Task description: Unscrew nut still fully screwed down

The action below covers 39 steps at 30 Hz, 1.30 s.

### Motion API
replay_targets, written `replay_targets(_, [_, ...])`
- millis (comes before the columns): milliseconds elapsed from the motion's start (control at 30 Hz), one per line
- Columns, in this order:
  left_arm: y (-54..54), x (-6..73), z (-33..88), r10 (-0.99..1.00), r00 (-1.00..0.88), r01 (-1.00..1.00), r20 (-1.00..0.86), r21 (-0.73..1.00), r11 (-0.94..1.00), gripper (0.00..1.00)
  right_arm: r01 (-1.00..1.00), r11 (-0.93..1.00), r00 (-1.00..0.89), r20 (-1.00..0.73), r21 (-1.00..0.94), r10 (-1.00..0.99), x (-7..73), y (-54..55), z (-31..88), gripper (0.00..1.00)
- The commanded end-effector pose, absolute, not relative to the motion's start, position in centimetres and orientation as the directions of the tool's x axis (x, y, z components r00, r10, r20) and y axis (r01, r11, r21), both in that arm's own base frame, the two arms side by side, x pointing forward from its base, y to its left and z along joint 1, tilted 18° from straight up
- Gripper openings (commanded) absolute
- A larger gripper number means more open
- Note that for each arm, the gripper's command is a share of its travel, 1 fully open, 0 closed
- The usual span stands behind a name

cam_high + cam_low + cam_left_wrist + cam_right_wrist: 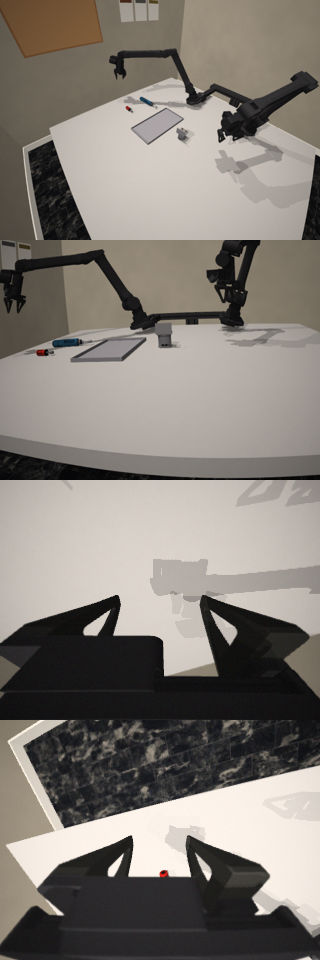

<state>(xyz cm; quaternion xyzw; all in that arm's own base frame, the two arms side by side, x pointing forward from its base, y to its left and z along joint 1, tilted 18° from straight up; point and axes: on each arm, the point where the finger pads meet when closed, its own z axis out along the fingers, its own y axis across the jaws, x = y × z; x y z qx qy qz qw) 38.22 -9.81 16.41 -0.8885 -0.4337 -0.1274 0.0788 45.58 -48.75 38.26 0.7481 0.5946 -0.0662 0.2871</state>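
The grey joint module (181,137) (164,340) stands upright. Its pale bracket (180,132) (163,329) sits on top, with two small brass-coloured spots in the top view; how far each nut is screwed down is too small to tell. The electric nut driver (146,100) (65,342), with a long blue barrel, lies on its side on the table. My right gripper (120,78) (13,312) (159,840) is partly open and empty, high above the table on the tools' side. My left gripper (226,140) (226,301) (160,599) is open and empty, raised well to the module's side.
A short red tool (128,108) (41,352) (163,873) lies beside the driver. A shallow grey tray (139,136) (96,359) lies between the tools and the module. The arm bases and their joining rail (191,315) stand at the table's back edge.
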Motion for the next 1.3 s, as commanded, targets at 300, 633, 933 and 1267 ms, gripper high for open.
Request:
replay_targets(300, [-10.2,39.1,17.6,0.753,0.583,0.790,0.303,0.002,-0.613,1.00,0.948,-0.083,0.216,-0.432,0.306,0.876,45.4,-47.5,34.2,0.65])
replay_targets(633, [-10.2,39.1,17.6,0.753,0.583,0.790,0.303,0.002,-0.613,1.00,0.953,-0.017,0.153,-0.434,0.302,0.888,44.1,-43.5,33.6,0.65])
replay_targets(933, [-10.2,39.1,17.6,0.753,0.583,0.790,0.303,0.002,-0.613,1.00,0.959,-0.008,0.134,-0.425,0.284,0.895,43.1,-42.8,32.0,0.65])
replay_targets(1267, [-10.2,39.1,17.6,0.753,0.583,0.790,0.303,0.002,-0.613,1.00,0.969,0.044,0.058,-0.398,0.242,0.916,41.4,-39.4,27.7,0.65])
